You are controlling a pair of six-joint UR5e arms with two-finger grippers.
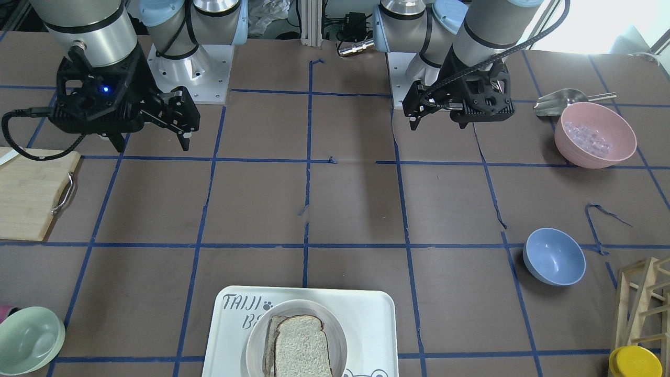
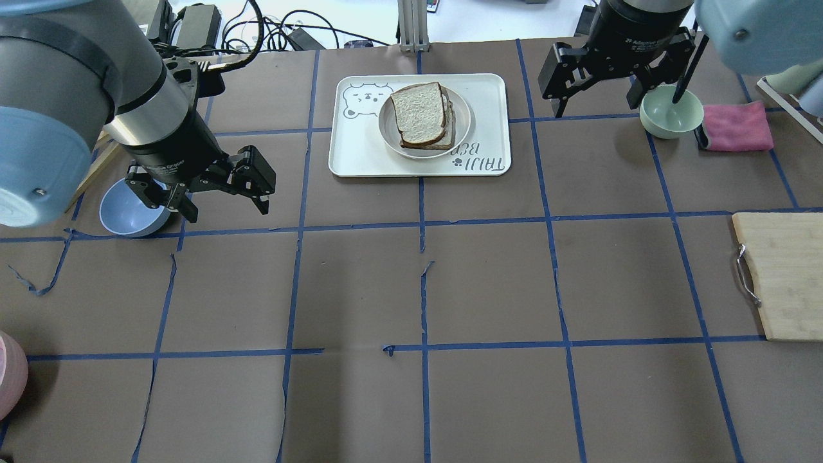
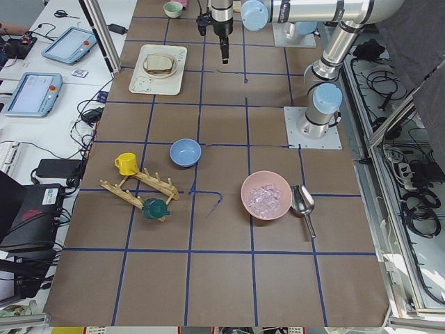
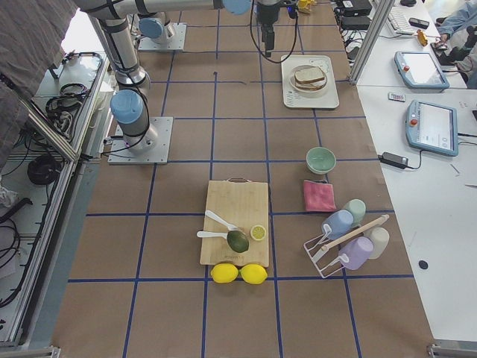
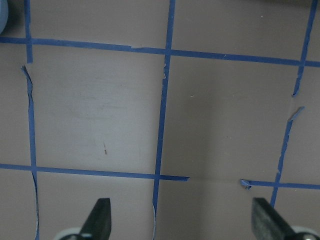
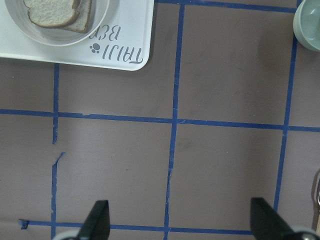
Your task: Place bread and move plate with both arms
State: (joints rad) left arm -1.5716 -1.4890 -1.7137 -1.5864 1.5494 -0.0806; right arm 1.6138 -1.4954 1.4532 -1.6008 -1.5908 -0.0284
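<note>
Two slices of bread lie stacked on the round cream plate, the top slice offset over the lower one. The plate stands on the white "TAIJI BEAR" tray at the table's far middle. The bread, plate and tray also show in the front view. My left gripper is open and empty above the table, left of the tray. My right gripper is open and empty, right of the tray. The right wrist view shows the bread at its top left.
A blue bowl sits by my left gripper. A green bowl and a pink cloth lie beside my right gripper. A wooden cutting board is at the right edge. A pink bowl of ice and a scoop stand near the left arm's base.
</note>
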